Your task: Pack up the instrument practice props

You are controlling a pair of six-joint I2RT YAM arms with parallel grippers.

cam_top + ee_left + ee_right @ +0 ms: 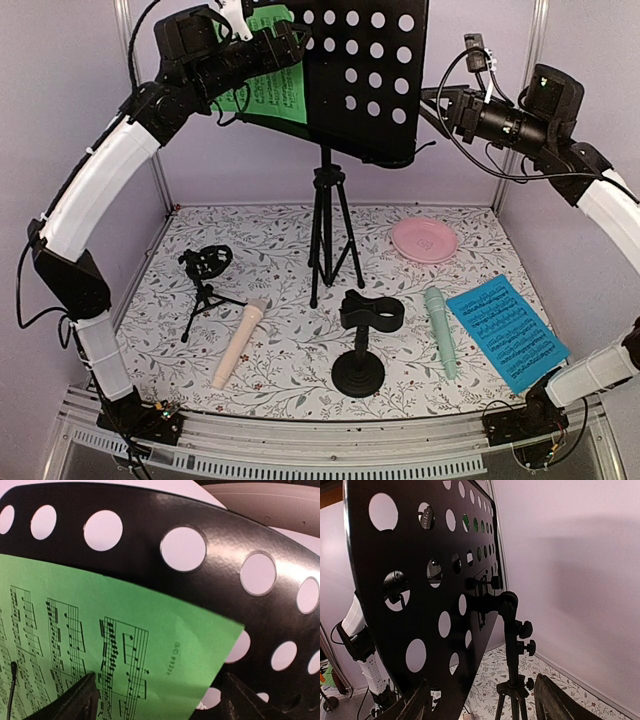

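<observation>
The black perforated music stand [365,70] rises on its tripod [325,235] at the back centre, with a green sheet-music page [265,95] leaning on its desk. My left gripper [285,50] is up at that page, open, its fingers [82,700] spread to either side of the page's upper corner. My right gripper [440,100] hangs open behind the stand's right edge, with the desk [420,580] and the pole [512,645] ahead between its fingers. On the table lie a blue page [505,330], a beige microphone [240,343] and a mint microphone [441,330]. Two black mic holders [205,275] [365,335] stand there too.
A round pink plate [424,240] sits at the back right of the floral mat [280,250]. Purple walls and metal corner posts [160,190] close in the back and sides. The tripod's legs spread over the mat's middle.
</observation>
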